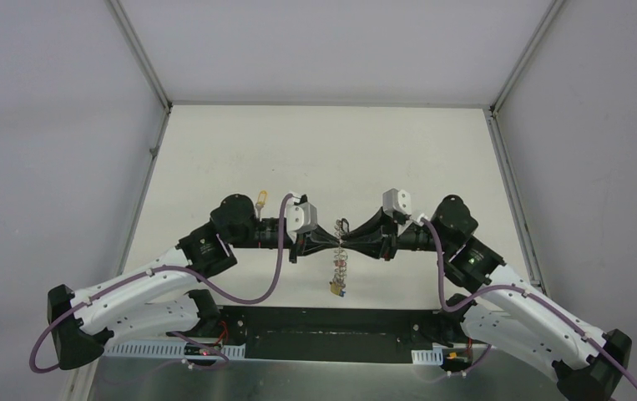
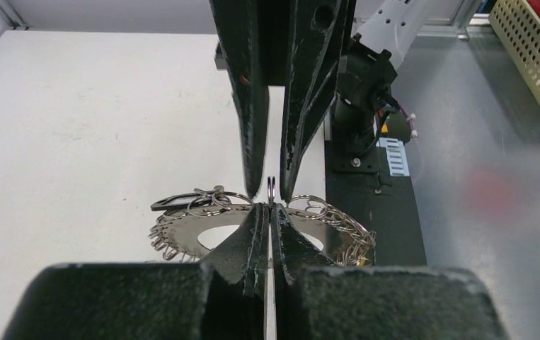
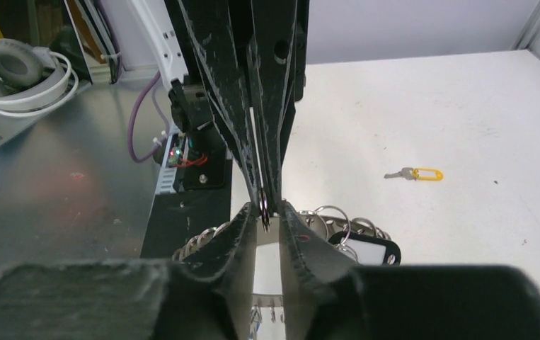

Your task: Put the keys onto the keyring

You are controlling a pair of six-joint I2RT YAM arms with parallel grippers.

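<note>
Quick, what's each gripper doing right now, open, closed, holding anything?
Left gripper: jaws shut on one loop of the large grey coiled-wire metal keyring.
Right gripper: jaws slightly open around that same loop, not clamping it.

White arm shells (image 1: 131, 292), black joints (image 1: 235, 217) — purple cables (image 1: 279, 251) (loosely looped).

Bright, even light; soft shadows; close foreground blurred.

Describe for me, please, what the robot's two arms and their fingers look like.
Both the left arm and the right arm have white link shells dotted with small holes, bulky black joints and a purple cable alongside. A white camera box sits on each wrist. The fingers are black, ribbed and taper to thin tips.
</note>
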